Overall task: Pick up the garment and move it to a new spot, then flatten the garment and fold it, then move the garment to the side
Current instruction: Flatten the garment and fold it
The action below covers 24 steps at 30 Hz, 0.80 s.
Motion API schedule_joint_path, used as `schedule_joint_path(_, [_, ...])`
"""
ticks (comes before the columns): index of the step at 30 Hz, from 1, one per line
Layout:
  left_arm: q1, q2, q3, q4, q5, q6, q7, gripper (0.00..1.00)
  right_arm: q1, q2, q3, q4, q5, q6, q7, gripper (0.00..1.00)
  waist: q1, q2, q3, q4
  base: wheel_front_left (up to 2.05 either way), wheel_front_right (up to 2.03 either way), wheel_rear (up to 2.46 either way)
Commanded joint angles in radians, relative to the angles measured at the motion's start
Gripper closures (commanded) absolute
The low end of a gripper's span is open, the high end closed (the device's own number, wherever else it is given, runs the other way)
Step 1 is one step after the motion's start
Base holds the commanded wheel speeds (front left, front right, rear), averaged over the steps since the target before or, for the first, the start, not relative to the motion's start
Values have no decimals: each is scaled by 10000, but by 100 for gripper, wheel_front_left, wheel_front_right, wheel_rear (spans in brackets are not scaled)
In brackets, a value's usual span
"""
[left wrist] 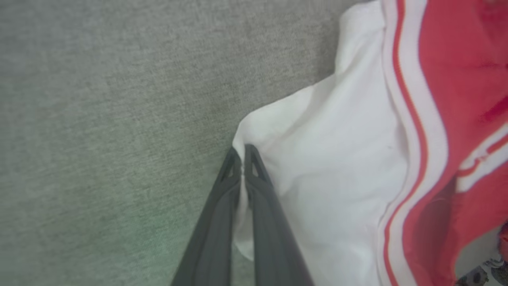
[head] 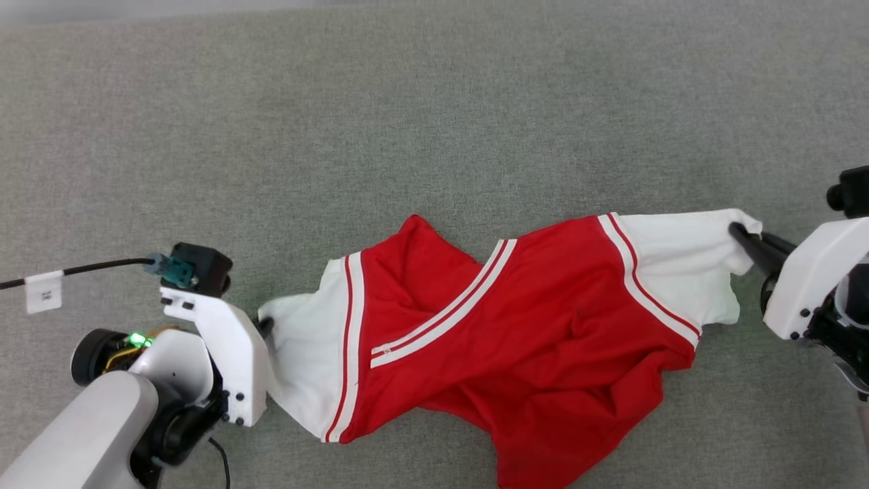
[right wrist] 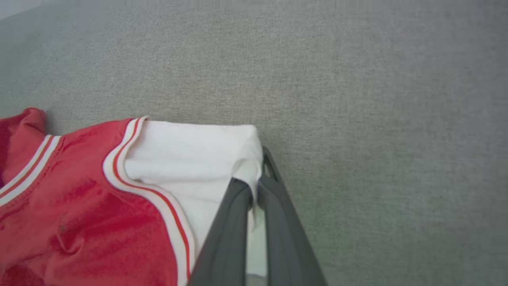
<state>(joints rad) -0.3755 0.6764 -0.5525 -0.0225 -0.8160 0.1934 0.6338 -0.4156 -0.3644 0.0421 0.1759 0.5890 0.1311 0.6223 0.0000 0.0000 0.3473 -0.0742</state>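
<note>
The garment [head: 516, 326], red with white sleeves and striped trim, lies crumpled and stretched sideways across the grey surface. My left gripper [head: 263, 327] is shut on the edge of its left white sleeve [left wrist: 337, 159]; in the left wrist view the two dark fingers [left wrist: 256, 186] pinch white cloth between them. My right gripper [head: 740, 234] is shut on the tip of the right white sleeve [right wrist: 190, 155], and the cloth is bunched between its fingers [right wrist: 238, 206]. No print shows on the garment's upper face.
A grey cloth-covered surface [head: 434, 122] lies under everything, with open room above and on both sides of the garment. A black cable with a white tag [head: 43, 291] runs to the left wrist.
</note>
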Motion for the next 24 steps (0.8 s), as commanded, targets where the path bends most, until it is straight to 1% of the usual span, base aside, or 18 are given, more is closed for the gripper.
schedule_joint_path(1, [-163, -77, 102, -49, 142, 4, -318, 100, 63, -115, -46, -173, -78, -7, -203, 100, 0, 0, -160, 73, 0, 0, 0])
schedule_joint_path(6, [-535, -106, 364, -454, 624, 153, -1160, 100, -19, -224, -218, -577, -342, -7, -757, 100, 0, 0, -538, 183, 0, 0, 0])
schedule_joint_path(9, [-1064, -253, 635, -628, 938, 289, -1744, 100, -332, -230, -367, -709, -557, -6, -1172, 100, 0, 0, -724, 266, 0, 0, 0])
schedule_joint_path(12, [-1752, -587, 904, -532, 1118, 429, -2265, 100, -765, -194, -569, -673, -797, -7, -1517, 100, 0, 0, -907, 319, 0, 0, 0])
schedule_joint_path(17, [-3279, -1193, 1228, 270, 1256, 359, -2918, 100, -2036, -103, -650, -269, -1014, -7, -2026, 100, 0, 0, -1066, 342, 0, 0, 0])
schedule_joint_path(19, [-3944, -1414, 1272, 789, 1287, 242, -3098, 100, -2619, -75, -606, -12, -1076, -7, -2241, 100, 0, 0, -1075, 333, 0, 0, 0])
schedule_joint_path(24, [-5883, -1801, 1424, 2112, 1654, -3, -3744, 100, -4401, -183, -443, 781, -1002, -7, -2702, 100, 0, 0, -727, 323, 0, 0, 0])
